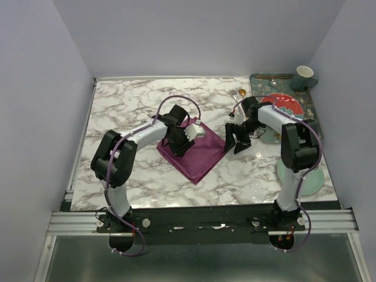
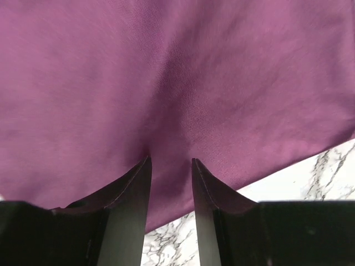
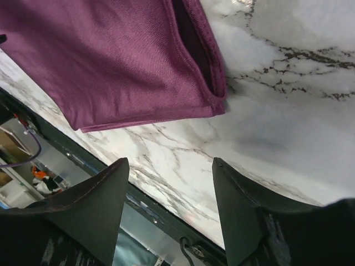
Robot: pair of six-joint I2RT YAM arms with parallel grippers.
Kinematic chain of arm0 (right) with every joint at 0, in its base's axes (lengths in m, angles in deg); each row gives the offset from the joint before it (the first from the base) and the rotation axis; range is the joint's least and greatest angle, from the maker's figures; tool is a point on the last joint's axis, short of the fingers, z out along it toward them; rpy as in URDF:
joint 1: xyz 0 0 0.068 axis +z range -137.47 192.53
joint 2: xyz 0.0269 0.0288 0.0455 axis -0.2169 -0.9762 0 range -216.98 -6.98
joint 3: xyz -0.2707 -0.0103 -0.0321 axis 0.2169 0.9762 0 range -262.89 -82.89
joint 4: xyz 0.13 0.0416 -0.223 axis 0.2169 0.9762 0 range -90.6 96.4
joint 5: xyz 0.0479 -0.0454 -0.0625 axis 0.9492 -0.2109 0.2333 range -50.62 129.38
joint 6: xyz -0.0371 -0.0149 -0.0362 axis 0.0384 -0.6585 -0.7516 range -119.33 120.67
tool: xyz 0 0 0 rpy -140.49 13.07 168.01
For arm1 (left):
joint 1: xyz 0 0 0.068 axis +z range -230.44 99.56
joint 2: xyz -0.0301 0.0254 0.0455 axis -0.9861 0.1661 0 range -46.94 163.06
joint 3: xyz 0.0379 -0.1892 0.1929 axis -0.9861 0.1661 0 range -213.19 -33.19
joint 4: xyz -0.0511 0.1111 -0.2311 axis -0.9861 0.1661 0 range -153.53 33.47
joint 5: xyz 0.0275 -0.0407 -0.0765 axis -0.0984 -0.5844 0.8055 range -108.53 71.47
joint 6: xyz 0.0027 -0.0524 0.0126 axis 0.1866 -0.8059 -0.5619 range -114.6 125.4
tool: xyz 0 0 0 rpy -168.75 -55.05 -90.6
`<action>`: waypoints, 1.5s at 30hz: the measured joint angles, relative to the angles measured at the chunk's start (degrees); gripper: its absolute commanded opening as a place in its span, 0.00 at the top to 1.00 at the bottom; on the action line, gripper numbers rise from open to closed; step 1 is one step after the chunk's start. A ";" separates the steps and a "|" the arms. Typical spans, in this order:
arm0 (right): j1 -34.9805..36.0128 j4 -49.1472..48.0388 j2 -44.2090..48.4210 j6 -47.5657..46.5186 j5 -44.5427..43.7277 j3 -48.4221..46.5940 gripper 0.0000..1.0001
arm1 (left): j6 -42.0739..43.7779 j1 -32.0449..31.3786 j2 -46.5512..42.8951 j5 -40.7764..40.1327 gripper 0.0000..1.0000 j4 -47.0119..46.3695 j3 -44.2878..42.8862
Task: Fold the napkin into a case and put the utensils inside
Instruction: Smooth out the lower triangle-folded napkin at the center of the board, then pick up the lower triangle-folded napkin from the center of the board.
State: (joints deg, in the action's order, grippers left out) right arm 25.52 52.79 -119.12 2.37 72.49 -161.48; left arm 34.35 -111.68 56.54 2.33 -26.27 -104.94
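The plum-purple napkin lies folded into a diamond-shaped pad on the marble table. My left gripper is over its upper left part. In the left wrist view that gripper is open, with both fingertips down on the napkin and no fold between them. My right gripper is open and empty just off the napkin's right corner. In its wrist view the gripper hangs over bare marble, apart from the napkin's layered corner. Of the utensils, only a small gold end shows at the back.
A teal tray at the back right carries a cup and a red plate. A pale green plate lies by the right arm's base. The table's front edge runs well in front of the right gripper.
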 measured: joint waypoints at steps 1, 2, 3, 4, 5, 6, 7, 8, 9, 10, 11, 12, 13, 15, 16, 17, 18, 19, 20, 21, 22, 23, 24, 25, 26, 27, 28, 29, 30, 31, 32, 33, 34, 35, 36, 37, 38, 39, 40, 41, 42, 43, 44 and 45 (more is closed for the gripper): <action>-0.11 -0.13 -0.44 0.04 0.11 -0.02 0.30 | 0.09 -0.02 1.25 -0.42 0.56 0.20 0.26; -0.20 -0.20 -1.03 0.04 0.26 -0.15 0.30 | 0.07 -0.11 2.12 -0.70 0.57 0.52 0.52; -0.33 -0.17 -1.79 0.07 0.37 -0.50 0.30 | -0.17 -0.39 2.80 -0.76 0.57 0.72 0.98; -0.52 -0.37 -2.89 0.09 0.48 -0.96 0.30 | -0.33 -0.48 2.84 -0.85 0.56 0.83 1.05; -0.66 -0.59 -3.63 0.11 0.48 -1.18 0.30 | -0.96 -0.70 2.64 -0.90 0.55 1.01 1.14; -0.90 -0.52 -4.61 0.39 0.76 -1.51 0.30 | -1.31 -1.01 2.60 -0.92 0.55 0.98 1.36; -1.09 -0.13 -5.07 0.55 1.16 -1.97 0.31 | -2.49 -1.68 2.43 -1.03 0.55 1.07 1.64; -1.22 -0.02 -5.57 0.70 1.49 -2.58 0.31 | -3.21 -2.14 2.23 -1.03 0.55 1.01 1.86; -1.46 -0.11 -5.95 0.74 1.66 -3.19 0.32 | -5.05 -3.87 1.73 -0.94 0.55 1.44 2.60; -1.51 -0.09 -6.23 0.79 1.68 -3.65 0.32 | -5.88 -4.81 1.53 -0.83 0.55 1.75 2.82; -1.57 -0.11 -6.56 0.85 1.79 -4.13 0.32 | -7.17 -6.10 1.40 -0.79 0.55 2.14 2.97; -1.73 -0.13 -6.95 0.92 1.92 -4.74 0.33 | -9.66 -7.28 1.40 -0.35 0.55 2.40 3.04; -1.77 -0.15 -7.28 0.92 2.12 -5.27 0.34 | -11.39 -8.90 1.40 -0.02 0.55 2.89 3.10; -1.84 -0.20 -7.74 0.94 2.21 -5.88 0.35 | -15.06 -10.73 1.40 1.03 0.55 3.13 3.34; -1.84 -0.20 -7.96 0.96 2.23 -6.16 0.36 | -17.66 -11.72 1.40 2.08 0.55 3.17 3.72; -1.86 -0.17 -8.17 0.98 2.32 -6.40 0.37 | -18.78 -12.04 1.40 2.54 0.55 3.23 3.85; -1.88 -0.17 -8.26 0.98 2.32 -6.51 0.37 | -20.46 -12.13 1.33 3.15 0.55 3.19 4.11; -1.97 -0.17 -8.31 0.94 2.27 -6.54 0.37 | -21.84 -11.87 1.27 3.43 0.55 3.06 4.44; -2.05 -0.17 -8.31 0.90 2.29 -6.54 0.38 | -22.40 -11.58 1.22 3.58 0.55 3.02 4.61; -2.25 -0.17 -8.33 0.83 2.19 -6.54 0.38 | -23.08 -11.04 1.16 3.96 0.55 2.97 4.87; -2.43 -0.15 -8.33 0.74 2.16 -6.54 0.38 | -23.54 -10.64 1.09 4.35 0.55 2.93 5.11; -2.78 -0.15 -8.33 0.61 2.12 -6.54 0.38 | -23.93 -10.05 1.07 4.79 0.55 2.99 5.33; -3.06 -0.04 -8.35 0.37 1.90 -6.64 0.39 | -24.11 -9.57 1.03 5.27 0.55 3.10 5.46; -3.43 0.11 -8.41 0.00 1.31 -6.99 0.40 | -24.09 -9.38 1.01 5.46 0.55 3.15 5.51; -3.69 0.11 -8.48 -0.33 0.87 -7.37 0.41 | -24.06 -8.94 0.85 5.81 0.55 3.13 5.68; -3.78 0.07 -8.63 -0.81 0.55 -7.93 0.43 | -24.00 -8.81 0.70 5.92 0.55 3.04 5.88; -3.89 0.15 -8.76 -1.14 0.37 -8.35 0.43 | -23.82 -8.76 0.55 6.03 0.55 2.97 6.08; -4.04 0.07 -9.11 -1.33 0.31 -9.20 0.44 | -23.80 -8.76 0.50 6.12 0.55 2.91 6.16; -4.11 0.02 -9.51 -1.51 0.33 -9.90 0.45 | -23.65 -8.79 0.46 6.29 0.55 2.89 6.25; -4.22 0.00 -10.10 -1.70 0.44 -10.75 0.45 | -23.63 -8.79 0.46 6.36 0.55 2.89 6.25; -4.24 -0.07 -10.58 -1.77 0.57 -11.32 0.45 | -23.56 -8.79 0.46 6.45 0.55 2.89 6.25; -4.22 -0.24 -10.91 -1.77 0.85 -11.50 0.46 | -23.41 -8.79 0.46 6.56 0.55 2.89 6.25; -4.22 -0.22 -11.15 -1.73 1.14 -11.56 0.46 | -23.34 -8.79 0.46 6.62 0.55 2.89 6.25; -4.22 -0.15 -11.39 -1.70 1.73 -11.56 0.46 | -23.23 -8.79 0.46 6.67 0.55 2.86 6.27; -4.17 -0.15 -11.54 -1.70 2.27 -11.56 0.47 | -23.19 -8.79 0.46 6.75 0.55 2.82 6.32; -4.15 -0.15 -11.63 -1.68 2.58 -11.56 0.48 | -23.17 -8.79 0.46 6.82 0.55 2.78 6.32; -4.11 -0.15 -11.74 -1.68 2.75 -11.56 0.48 | -23.15 -8.79 0.46 6.84 0.56 2.75 6.34; -4.00 -0.15 -11.89 -1.68 3.13 -11.56 0.49 | -23.15 -8.79 0.46 6.84 0.55 2.71 6.36; -3.93 -0.15 -12.04 -1.66 3.58 -11.54 0.50 | -23.15 -8.79 0.46 6.86 0.55 2.69 6.38; -3.85 -0.15 -12.20 -1.62 3.87 -11.54 0.50 | -23.15 -8.79 0.46 6.86 0.55 2.64 6.40; -3.76 -0.15 -12.44 -1.53 4.55 -11.54 0.51 | -23.15 -8.79 0.46 6.88 0.55 2.62 6.40; -3.69 -0.15 -12.68 -1.49 5.07 -11.54 0.52 | -23.15 -8.79 0.46 6.88 0.55 2.60 6.43; -3.65 -0.15 -12.92 -1.18 5.57 -11.54 0.52 | -23.17 -8.79 0.46 6.91 0.56 2.60 6.43; -3.61 -0.15 -13.14 -0.92 6.19 -11.54 0.54 | -23.17 -8.79 0.46 6.91 0.55 2.58 6.43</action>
State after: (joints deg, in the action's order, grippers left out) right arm 21.92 52.64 -132.26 1.45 78.67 -173.02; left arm 11.18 -120.47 57.00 9.24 -23.69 -98.51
